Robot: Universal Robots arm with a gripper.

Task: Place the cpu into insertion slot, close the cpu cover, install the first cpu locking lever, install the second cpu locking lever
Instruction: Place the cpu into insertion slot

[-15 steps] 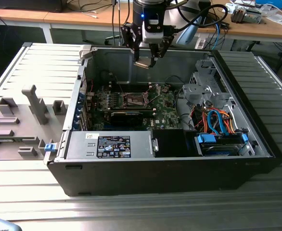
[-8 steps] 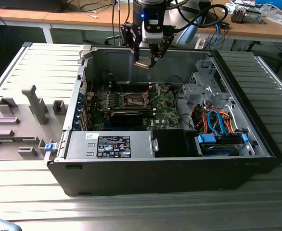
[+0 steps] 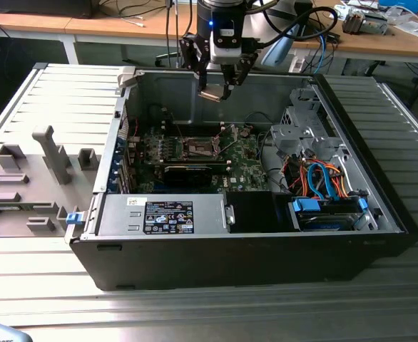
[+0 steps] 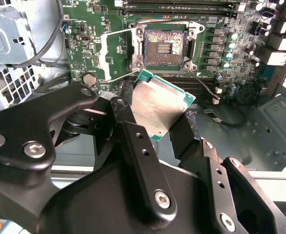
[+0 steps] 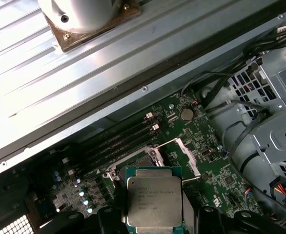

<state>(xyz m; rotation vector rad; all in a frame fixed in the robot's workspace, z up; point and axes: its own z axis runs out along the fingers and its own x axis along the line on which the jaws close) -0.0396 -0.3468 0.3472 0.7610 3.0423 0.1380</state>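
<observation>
While gripper (image 3: 217, 91) hangs over the open pc case (image 3: 230, 263) in exterior view, it's pinching the cpu (image 3: 211, 95), well above the board (image 3: 248, 153). Second wrist view: cpu (image 4: 157, 105) tilted btwn fingers (image 4: 133, 134), insertion slot (image 4: 163, 46) bare, cpu cover (image 4: 117, 53) flipped open beside it. First wrist view: cpu (image 5: 154, 202) metal top showing.

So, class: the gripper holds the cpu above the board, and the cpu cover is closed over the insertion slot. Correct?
Not quite: in the second wrist view the cpu cover stands open beside the bare insertion slot. The gripper does hold the cpu above the board.
</observation>
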